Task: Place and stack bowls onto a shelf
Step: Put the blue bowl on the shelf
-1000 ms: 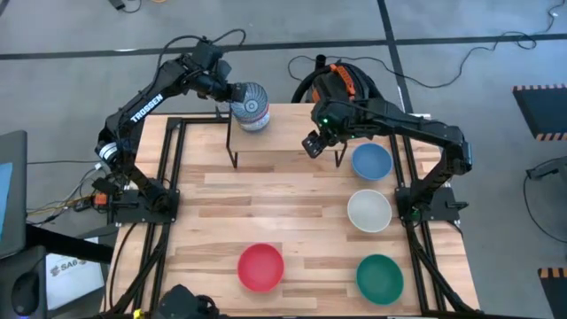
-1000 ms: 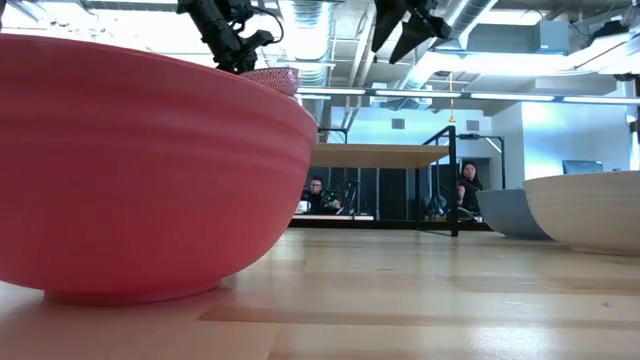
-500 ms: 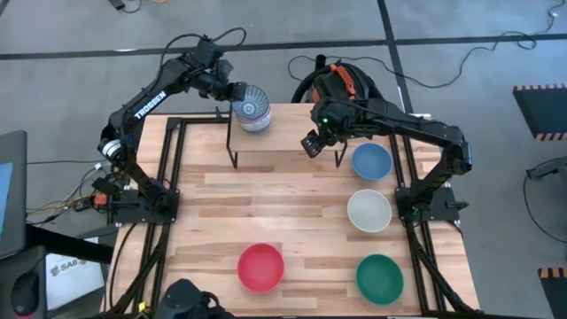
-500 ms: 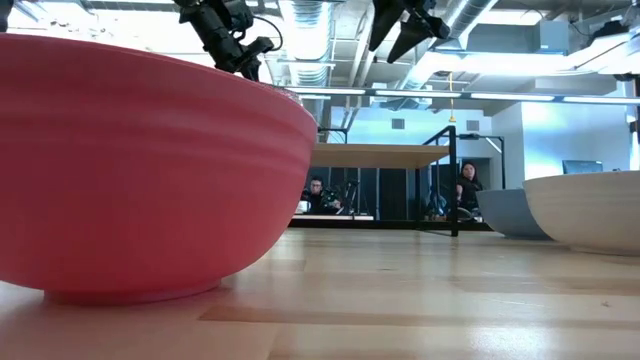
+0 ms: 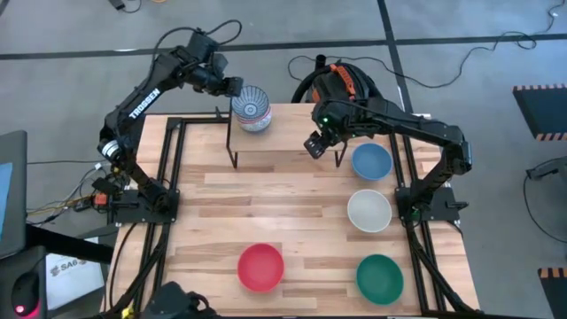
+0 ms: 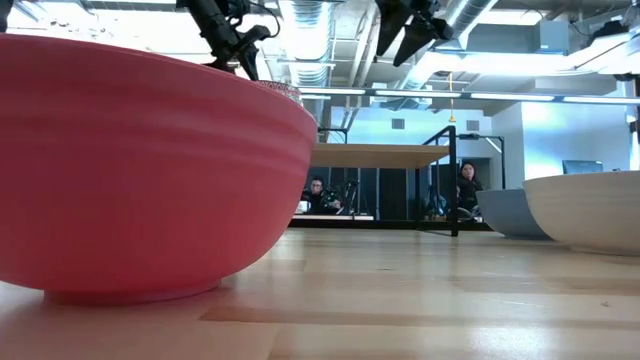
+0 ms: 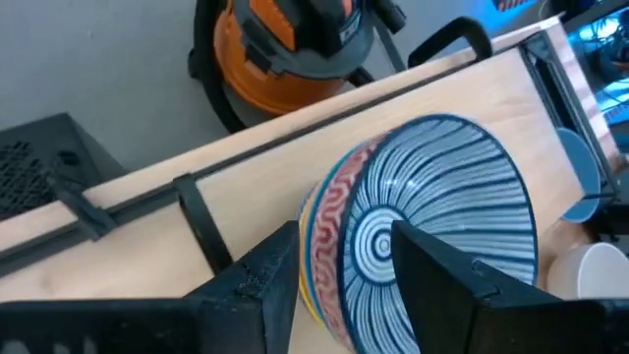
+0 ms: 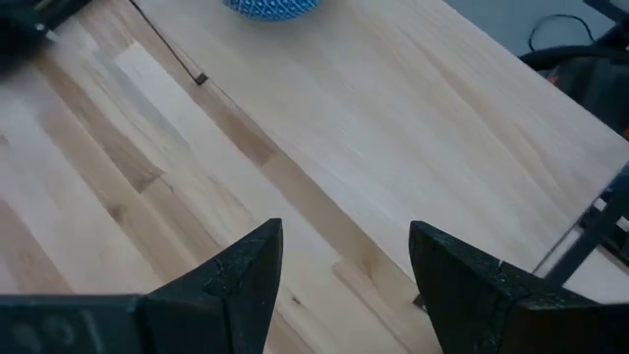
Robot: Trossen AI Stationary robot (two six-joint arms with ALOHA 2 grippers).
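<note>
A blue-and-white patterned bowl sits in a pink speckled bowl, with a yellow one at the bottom. The stack stands on the left end of the shelf. My left gripper is open just beyond the stack's far-left rim. One finger is over the bowl's inside and one is outside it, and neither touches it. My right gripper hangs open above the shelf's right end, holding nothing. Light blue, white, teal and red bowls rest on the table.
The shelf's black legs stand on the slatted tabletop. An orange and black vacuum sits behind the far edge. In the low view the red bowl fills the foreground. People sit in the room beyond the table.
My left gripper has opened and let go of the patterned bowl. It has also risen a little, away from the stack toward the far left. The bowl was tilted in the hold and now lies level in the stack. My right gripper has kept still.
</note>
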